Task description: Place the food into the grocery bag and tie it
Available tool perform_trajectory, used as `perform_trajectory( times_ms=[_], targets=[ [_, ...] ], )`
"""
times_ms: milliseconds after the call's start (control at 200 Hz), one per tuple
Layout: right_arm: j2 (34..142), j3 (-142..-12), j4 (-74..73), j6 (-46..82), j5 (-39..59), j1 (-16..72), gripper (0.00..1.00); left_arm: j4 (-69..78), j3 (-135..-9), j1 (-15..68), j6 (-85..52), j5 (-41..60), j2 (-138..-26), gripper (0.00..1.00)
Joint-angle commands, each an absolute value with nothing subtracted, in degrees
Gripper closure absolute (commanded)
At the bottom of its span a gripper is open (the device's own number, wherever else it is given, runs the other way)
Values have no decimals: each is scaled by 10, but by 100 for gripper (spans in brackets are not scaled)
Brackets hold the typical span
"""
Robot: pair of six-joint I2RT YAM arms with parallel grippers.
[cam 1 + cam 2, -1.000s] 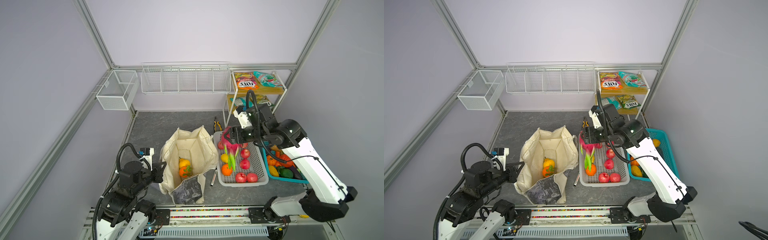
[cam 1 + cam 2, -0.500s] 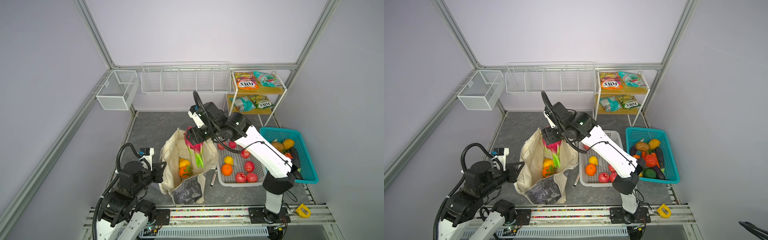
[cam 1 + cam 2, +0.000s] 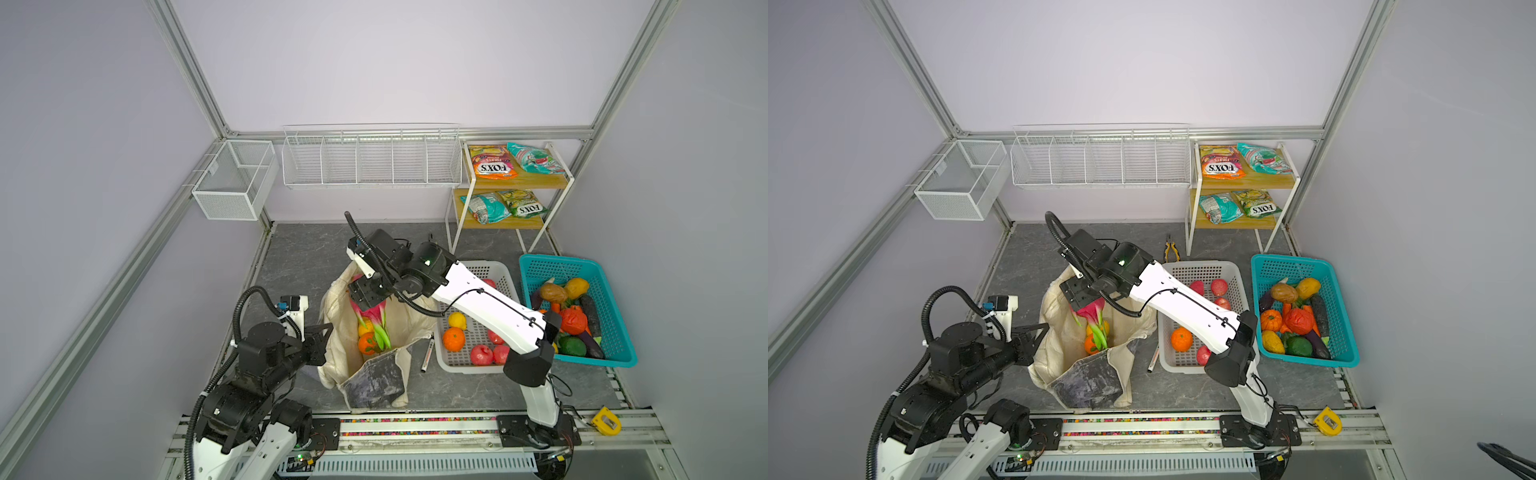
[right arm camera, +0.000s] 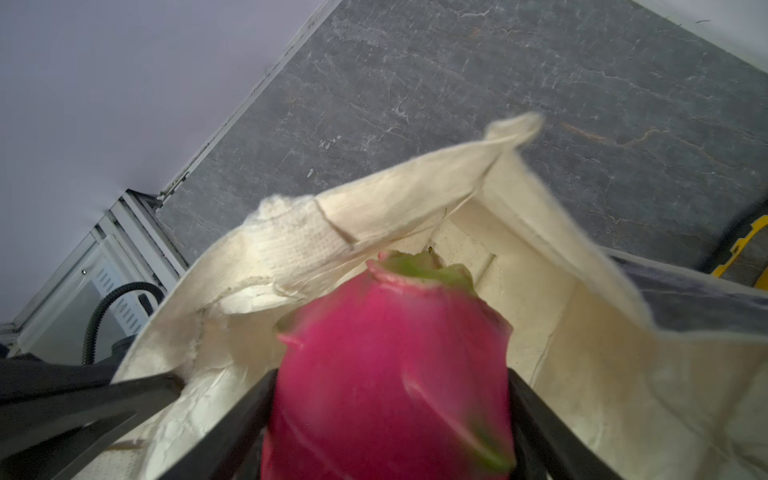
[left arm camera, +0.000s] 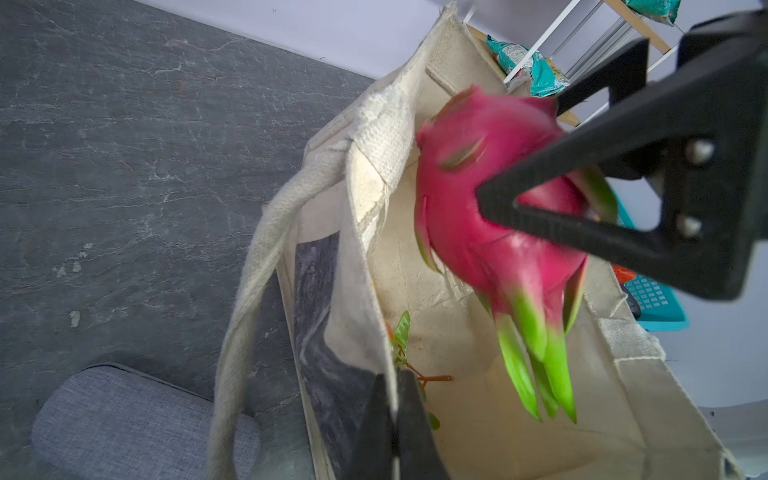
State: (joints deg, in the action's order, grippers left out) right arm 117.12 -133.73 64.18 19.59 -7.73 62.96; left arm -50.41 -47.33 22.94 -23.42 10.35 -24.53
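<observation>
While the left gripper (image 3: 320, 337) sits pressed shut on the left rim of the grocery bag (image 3: 337, 328), pinning that wall outward, all eyes go to the right gripper (image 3: 367, 300). It reaches across from the right side, jaws spread wide around the dragon fruit (image 3: 371, 311) and clamped on its magenta body. And look where the fruit hangs: directly over the bag's open mouth, long axis pointing down into it, green tips lowest. Straight beneath, on the bag floor, lie a yellow citrus (image 3: 363, 328) and a leafy orange (image 3: 366, 345). So the move ahead, I'd say, is straight down and let go, with no sideways travel needed. The right arm is the one on the job; the left just keeps the mouth open. The risk? Those tips landing on the fruit below, or the wide jaws brushing the bag's far wall. Both wrist views show the fruit blurred, so how firm that grip is, hard to call.
</observation>
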Motion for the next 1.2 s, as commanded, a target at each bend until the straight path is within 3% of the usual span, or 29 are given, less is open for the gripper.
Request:
perform_trajectory(
  times_ms=[0, 645, 1195],
  targets=[
    [1155, -1310, 609, 190, -89, 644, 22, -496, -469, 232, -226, 102, -239, 100],
    [1073, -1068, 395, 285, -56, 635, 22, -495, -470, 232, -226, 105, -234, 100],
    [1091, -1015, 360, 323, -63, 630, 21, -494, -470, 232, -226, 105, -229, 100]
  ],
)
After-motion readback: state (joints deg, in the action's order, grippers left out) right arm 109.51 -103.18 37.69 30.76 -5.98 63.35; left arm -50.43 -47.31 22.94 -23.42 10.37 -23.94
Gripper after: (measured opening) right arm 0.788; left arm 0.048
